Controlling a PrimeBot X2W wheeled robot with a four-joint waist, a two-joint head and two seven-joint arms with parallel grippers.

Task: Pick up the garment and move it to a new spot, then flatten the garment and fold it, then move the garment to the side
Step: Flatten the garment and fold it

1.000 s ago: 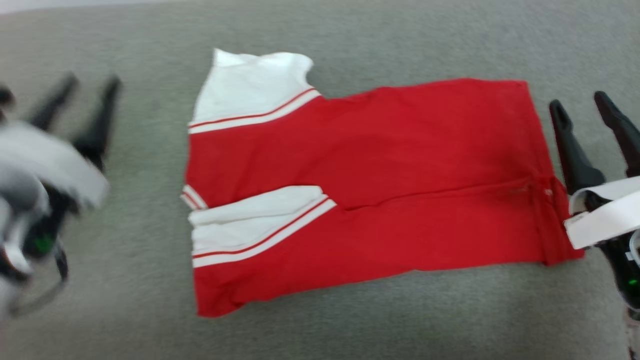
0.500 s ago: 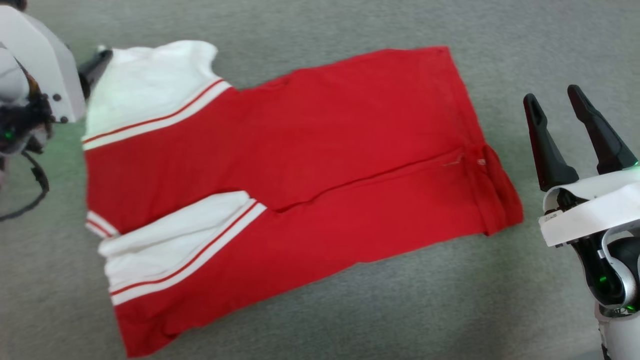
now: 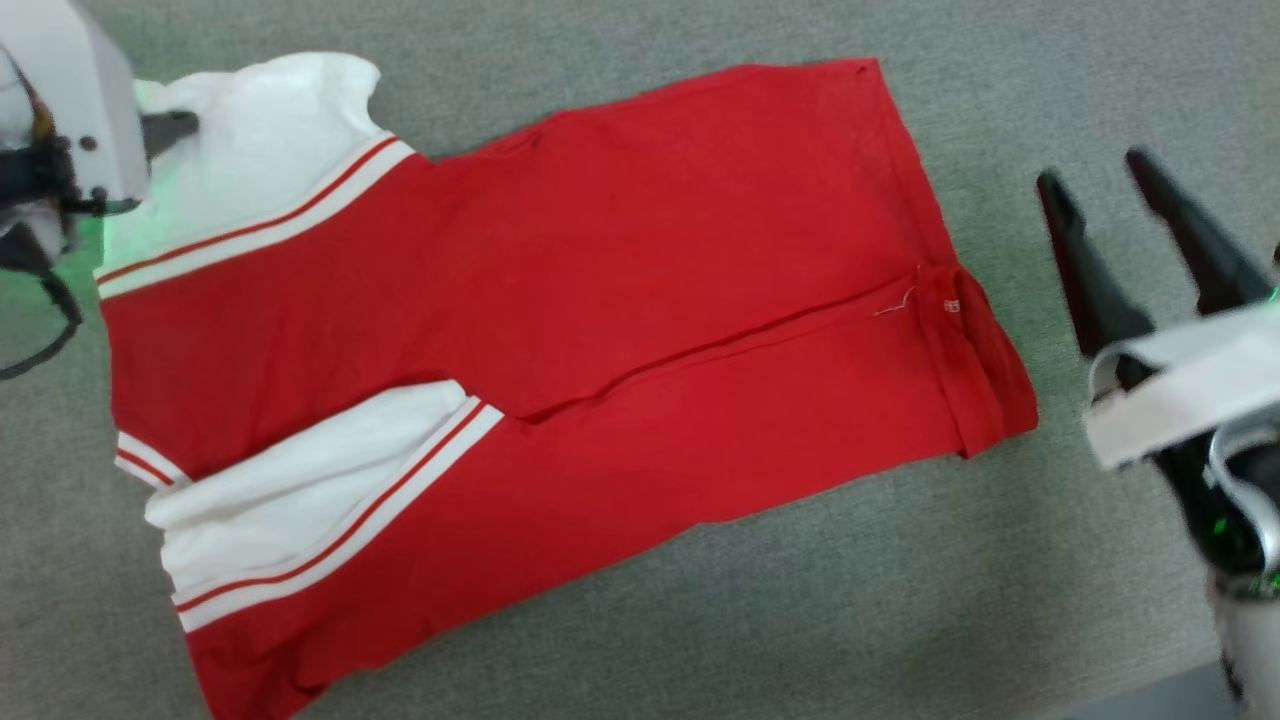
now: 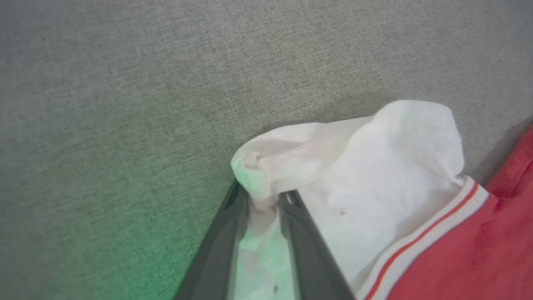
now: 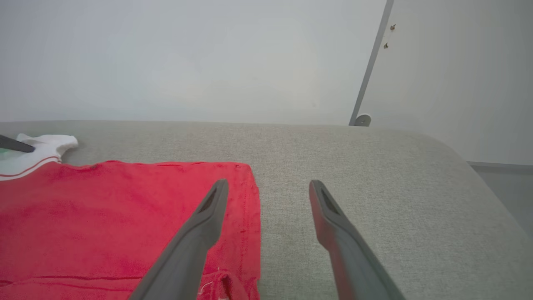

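The garment is a red shirt with white, stripe-trimmed sleeves. It lies folded lengthwise on the grey cushion, sleeves to the left and hem to the right. My left gripper is at the far-left white sleeve. In the left wrist view its fingers are shut on a bunched pinch of that sleeve's white cloth. My right gripper hovers open just right of the hem, holding nothing. In the right wrist view it straddles the hem's far corner of the garment. The left finger shows against the red body.
The grey upholstered surface runs all around the shirt. Its front edge shows at the lower right. In the right wrist view the cushion rounds off to the right before a pale wall.
The head camera has shifted, sliding the picture left. My left gripper has come in to the far white sleeve and closed on it. The right gripper stays open beside the hem.
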